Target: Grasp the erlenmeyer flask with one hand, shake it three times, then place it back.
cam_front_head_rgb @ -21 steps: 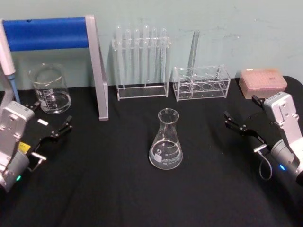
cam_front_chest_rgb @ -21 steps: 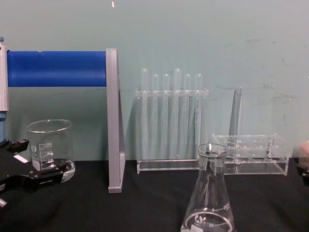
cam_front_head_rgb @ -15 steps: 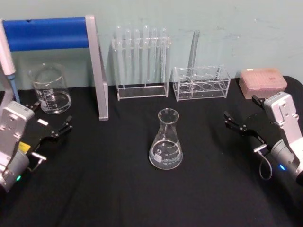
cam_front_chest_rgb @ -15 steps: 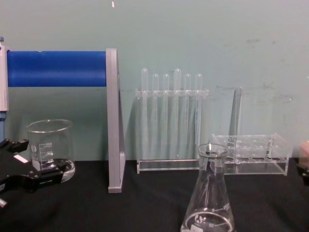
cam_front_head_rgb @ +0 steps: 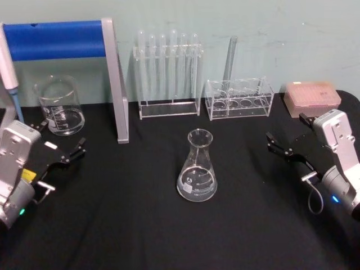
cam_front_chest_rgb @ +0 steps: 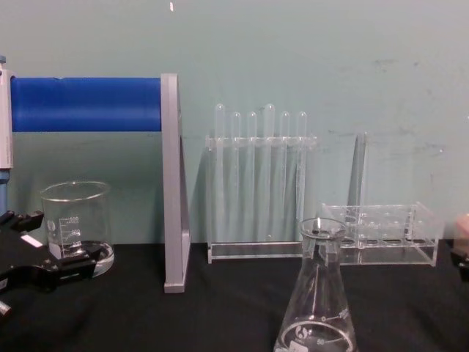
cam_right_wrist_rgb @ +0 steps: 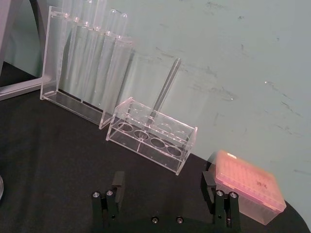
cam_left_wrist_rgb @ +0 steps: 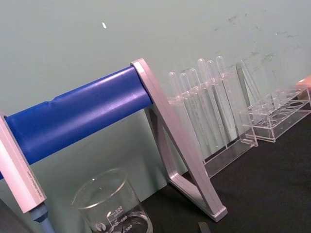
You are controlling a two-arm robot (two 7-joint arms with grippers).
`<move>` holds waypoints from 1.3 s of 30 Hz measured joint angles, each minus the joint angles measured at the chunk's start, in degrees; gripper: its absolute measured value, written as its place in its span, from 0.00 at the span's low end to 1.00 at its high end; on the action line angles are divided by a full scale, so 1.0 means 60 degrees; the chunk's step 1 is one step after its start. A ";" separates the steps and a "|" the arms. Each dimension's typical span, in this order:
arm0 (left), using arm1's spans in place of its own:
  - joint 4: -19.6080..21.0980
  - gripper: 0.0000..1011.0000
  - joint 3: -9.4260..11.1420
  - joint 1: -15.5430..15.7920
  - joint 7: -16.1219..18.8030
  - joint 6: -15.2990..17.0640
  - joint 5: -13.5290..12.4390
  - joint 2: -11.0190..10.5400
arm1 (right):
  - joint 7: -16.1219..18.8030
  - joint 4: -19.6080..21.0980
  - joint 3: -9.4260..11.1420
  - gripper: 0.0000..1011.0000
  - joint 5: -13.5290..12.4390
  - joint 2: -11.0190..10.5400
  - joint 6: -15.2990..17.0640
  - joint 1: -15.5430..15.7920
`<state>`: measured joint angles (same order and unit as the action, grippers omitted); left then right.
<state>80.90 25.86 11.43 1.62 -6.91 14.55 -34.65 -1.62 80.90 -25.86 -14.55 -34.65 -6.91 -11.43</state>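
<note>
No movement: erlenmeyer flask (cam_front_head_rgb: 197,171) free-standing

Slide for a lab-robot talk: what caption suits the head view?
Erlenmeyer flask stands untouched on the black table between the open left tool and open right tool.

The work surface was a table covered in black cloth (cam_front_head_rgb: 140,225). A clear glass conical erlenmeyer flask (cam_front_head_rgb: 197,169) stood upright near its centre, apart from all other items. Along the rear edge, by the wall, stood from left to right:

- a clear cylindrical glass beaker (cam_front_head_rgb: 59,107) with white graduations
- a grey metal stand (cam_front_head_rgb: 115,84) carrying a blue horizontal bar (cam_front_head_rgb: 56,39)
- a tall clear acrylic rack (cam_front_head_rgb: 167,79) holding a row of upright test tubes
- a low clear acrylic rack (cam_front_head_rgb: 239,100) holding one tall tube
- a pink translucent box (cam_front_head_rgb: 312,97) at the far right
</note>
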 joint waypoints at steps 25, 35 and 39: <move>0.0000 0.99 0.0000 0.0001 0.0000 0.0000 0.0000 0.0000 | 0.0157 0.0135 0.0145 0.99 -0.0031 0.0006 -0.0011 0.0166; 0.0000 0.99 0.0000 0.0000 0.0000 0.0000 0.0000 0.0000 | 0.0594 0.1193 0.0632 0.99 -0.0464 -0.0202 -0.0124 0.1059; 0.0000 0.99 0.0000 0.0000 0.0000 0.0000 0.0000 0.0000 | 0.0747 0.1519 0.0734 0.99 -0.0579 -0.0270 -0.0210 0.1332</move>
<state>80.90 25.86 11.43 1.62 -6.91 14.55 -34.65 2.86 90.02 -21.46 -18.02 -36.27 -8.17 -3.44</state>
